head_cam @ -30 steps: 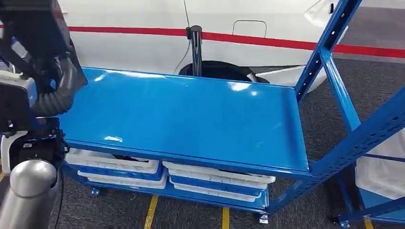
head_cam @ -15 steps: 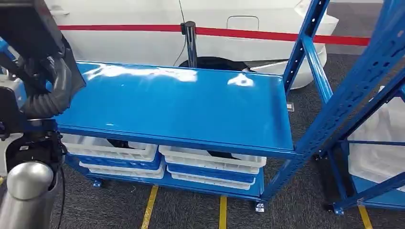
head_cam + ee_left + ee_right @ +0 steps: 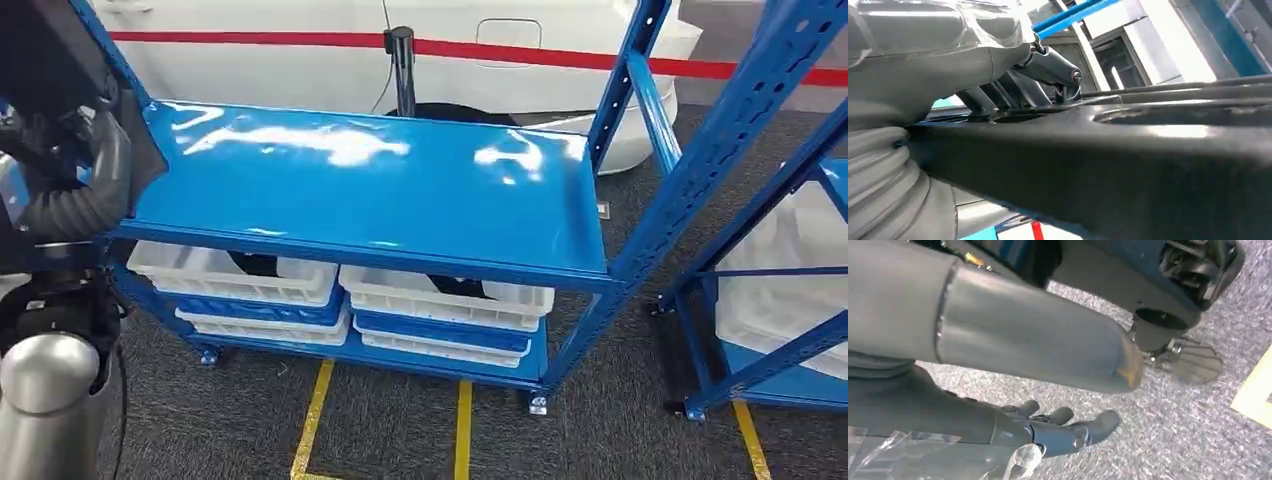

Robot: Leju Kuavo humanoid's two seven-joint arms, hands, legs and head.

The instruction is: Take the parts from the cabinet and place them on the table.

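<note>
1. The part [image 3: 1128, 165], a dark, flat, glossy piece, lies across the left wrist view directly under the left hand's fingers [image 3: 1048, 67].
2. The left hand [image 3: 998, 65] holds this part: its dark fingers reach over the upper face and press on it, while the grey thumb side sits behind the near edge.
3. In the head view the same part [image 3: 45, 45] shows as a dark slab at the upper left, raised above the left end of the shelf [image 3: 380, 190], with the ribbed wrist cover [image 3: 85, 195] just below it.
4. The right hand [image 3: 1048, 425] hangs over grey carpet [image 3: 1168, 440]; its fingers are stretched out, slightly apart, and hold nothing. It is well apart from the part.
5. The shelf is the glossy blue top of a blue rack [image 3: 640, 200] and carries nothing on the visible surface.
6. Under it, white trays [image 3: 445, 295] sit in two stacks side by side on the lower blue levels; dark items lie in the upper trays, too hidden to tell what they are.
7. Yellow floor lines [image 3: 463, 430] run on the carpet before the rack.
8. Behind the rack stands a white vehicle body with a red barrier belt in front, and a dark post [image 3: 402, 70] rises before it.
9. A second blue rack [image 3: 770, 290] stands to the right.
</note>
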